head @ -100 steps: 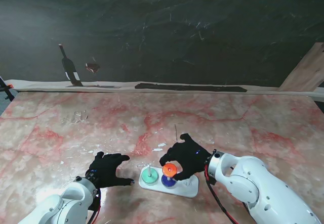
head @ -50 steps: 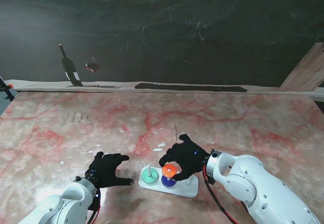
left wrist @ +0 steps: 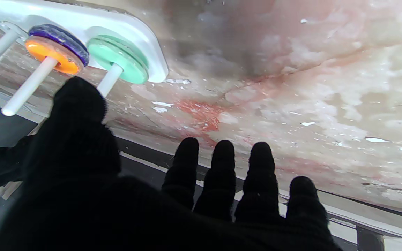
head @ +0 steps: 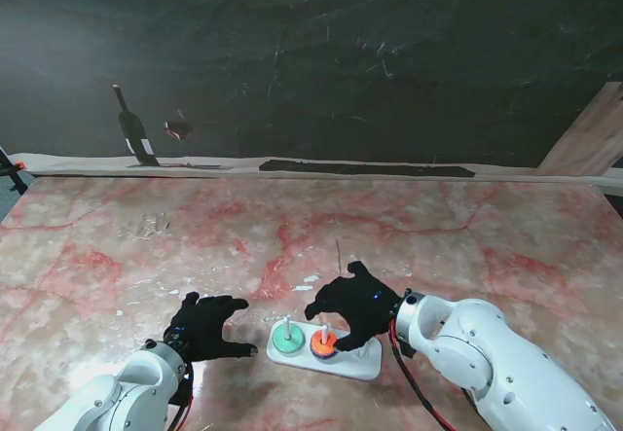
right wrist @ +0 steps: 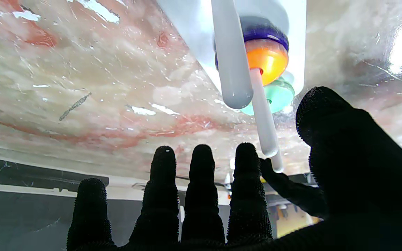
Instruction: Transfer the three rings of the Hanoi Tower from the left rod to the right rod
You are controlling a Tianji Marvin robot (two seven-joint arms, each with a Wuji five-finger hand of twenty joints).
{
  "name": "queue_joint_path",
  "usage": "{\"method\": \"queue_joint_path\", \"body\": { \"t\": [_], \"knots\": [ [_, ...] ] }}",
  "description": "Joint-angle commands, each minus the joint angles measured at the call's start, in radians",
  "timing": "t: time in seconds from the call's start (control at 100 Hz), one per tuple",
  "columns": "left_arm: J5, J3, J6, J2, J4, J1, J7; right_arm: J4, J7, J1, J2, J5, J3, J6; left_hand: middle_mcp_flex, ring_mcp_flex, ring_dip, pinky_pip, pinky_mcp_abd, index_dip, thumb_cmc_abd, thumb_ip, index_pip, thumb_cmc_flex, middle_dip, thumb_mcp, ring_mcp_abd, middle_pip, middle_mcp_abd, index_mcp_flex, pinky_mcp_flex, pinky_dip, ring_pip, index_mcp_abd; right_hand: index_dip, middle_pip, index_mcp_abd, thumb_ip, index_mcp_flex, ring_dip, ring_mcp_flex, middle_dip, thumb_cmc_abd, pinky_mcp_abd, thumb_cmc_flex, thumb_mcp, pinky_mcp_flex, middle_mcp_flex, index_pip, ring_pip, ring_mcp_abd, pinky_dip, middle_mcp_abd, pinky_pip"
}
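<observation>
While the orange ring (head: pixel 325 338) sits low on the middle rod atop the blue ring (left wrist: pixel 59 35), with the green ring (head: pixel 288 336) alone on the left rod of the white base (head: pixel 362 364), the right hand (head: pixel 355 302) hovers spread just beside them, and the left hand (head: pixel 206 324) rests open nearby.

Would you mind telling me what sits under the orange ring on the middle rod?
Directly under the orange ring lies the blue ring, resting on the white base. The base beneath that stack is covered, so nothing more can be seen there.
</observation>
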Motion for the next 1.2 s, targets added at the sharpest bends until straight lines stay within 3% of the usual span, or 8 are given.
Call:
{"method": "queue_joint_path", "body": {
  "t": [0.0, 0.09, 0.31, 0.52, 0.65, 0.79, 1.01, 1.19],
  "knots": [
    [-0.001, 0.001, 0.003, 0.001, -0.005, 0.003, -0.003, -0.009, 0.005, -0.007, 0.004, -0.005, -0.001, 0.003, 0.016, 0.022, 0.011, 0.003, 0.011, -0.001, -0.017, 0.034, 0.000, 0.011, 0.004, -0.019, 0.018, 0.004, 0.011, 0.020, -0.013, 0.016, 0.011, 0.004, -0.032, -0.023, 0.038, 0.012, -0.045, -0.024, -0.029, -0.030, -0.035, 0.021, -0.053, 0.020, -0.013, -0.046, -0.033, -0.022, 0.008, -0.007, 0.019, -0.023],
    [-0.001, 0.002, 0.003, 0.001, -0.005, 0.003, -0.003, -0.011, 0.007, -0.008, 0.004, -0.004, 0.000, 0.007, 0.015, 0.022, 0.011, 0.003, 0.011, -0.001, -0.018, 0.035, 0.000, 0.011, 0.004, -0.019, 0.018, 0.004, 0.011, 0.021, -0.013, 0.017, 0.011, 0.005, -0.048, -0.033, 0.071, 0.009, -0.063, -0.031, -0.040, -0.045, -0.040, 0.021, -0.066, 0.027, -0.014, -0.061, -0.051, -0.034, 0.009, -0.005, 0.027, -0.028],
    [-0.006, 0.005, -0.001, 0.003, -0.001, -0.002, -0.011, -0.060, 0.009, -0.055, -0.002, 0.015, 0.052, 0.038, 0.012, 0.019, 0.010, 0.003, 0.010, -0.002, -0.021, 0.035, -0.002, 0.009, 0.004, -0.019, 0.013, 0.003, 0.006, 0.017, -0.013, 0.017, 0.010, 0.005, -0.059, -0.044, 0.058, 0.004, -0.059, -0.045, -0.050, -0.066, 0.004, 0.020, -0.078, 0.024, -0.016, -0.070, -0.049, -0.060, 0.013, -0.004, 0.029, -0.040],
    [-0.020, 0.018, -0.017, 0.006, 0.011, -0.017, -0.026, -0.151, 0.019, -0.145, -0.015, 0.063, 0.125, 0.166, -0.018, 0.002, 0.007, -0.005, 0.010, -0.009, -0.048, 0.034, -0.023, 0.003, 0.006, -0.025, 0.004, 0.000, -0.014, -0.031, -0.013, 0.008, 0.000, 0.014, -0.088, -0.119, 0.058, 0.005, -0.043, -0.099, -0.046, -0.139, 0.046, 0.016, -0.057, -0.011, -0.018, -0.042, -0.050, -0.164, 0.030, 0.000, 0.039, -0.077],
    [-0.032, 0.033, -0.037, 0.010, 0.025, -0.034, -0.046, -0.193, 0.007, -0.192, -0.025, 0.098, 0.156, 0.252, -0.053, -0.036, 0.001, -0.030, 0.006, -0.020, -0.084, 0.018, -0.050, 0.010, 0.015, -0.040, -0.011, 0.000, -0.027, -0.078, -0.006, -0.026, -0.019, 0.024, -0.112, -0.162, 0.062, 0.006, -0.029, -0.109, -0.029, -0.182, 0.049, 0.017, -0.049, -0.019, -0.020, -0.021, -0.059, -0.190, 0.042, 0.007, 0.043, -0.086],
    [-0.049, 0.057, -0.061, 0.015, 0.057, -0.065, -0.068, -0.223, -0.033, -0.233, -0.038, 0.141, 0.176, 0.343, -0.100, -0.069, 0.001, -0.053, 0.001, -0.070, -0.115, 0.007, -0.187, 0.026, 0.024, -0.050, -0.018, -0.005, -0.042, -0.102, 0.002, -0.093, -0.043, 0.042, -0.118, -0.177, 0.056, 0.005, -0.017, -0.114, -0.040, -0.198, 0.052, 0.016, -0.040, -0.022, -0.024, -0.008, -0.054, -0.205, 0.046, 0.008, 0.040, -0.096],
    [-0.072, 0.113, -0.116, 0.021, 0.124, -0.128, -0.084, -0.278, -0.108, -0.306, -0.056, 0.168, 0.194, 0.452, -0.139, -0.111, -0.002, -0.068, -0.005, -0.080, -0.158, -0.018, -0.293, 0.034, 0.037, -0.047, -0.036, -0.047, -0.080, -0.102, 0.006, -0.141, -0.071, 0.037, -0.124, -0.181, 0.043, 0.003, 0.003, -0.120, -0.041, -0.204, 0.052, 0.016, -0.040, -0.029, -0.025, 0.011, -0.044, -0.230, 0.058, 0.012, 0.038, -0.107],
    [-0.067, 0.166, -0.128, 0.012, 0.180, -0.171, -0.012, -0.289, -0.181, -0.366, -0.069, 0.193, 0.210, 0.493, -0.156, -0.132, 0.013, -0.066, -0.013, -0.084, -0.183, -0.038, -0.290, 0.030, 0.085, -0.036, -0.059, -0.068, -0.081, -0.099, 0.008, -0.155, -0.072, 0.045, -0.127, -0.183, 0.041, 0.002, 0.017, -0.115, -0.023, -0.205, 0.056, 0.018, -0.034, -0.033, -0.026, 0.022, -0.036, -0.227, 0.068, 0.017, 0.040, -0.116]
  ]
}}
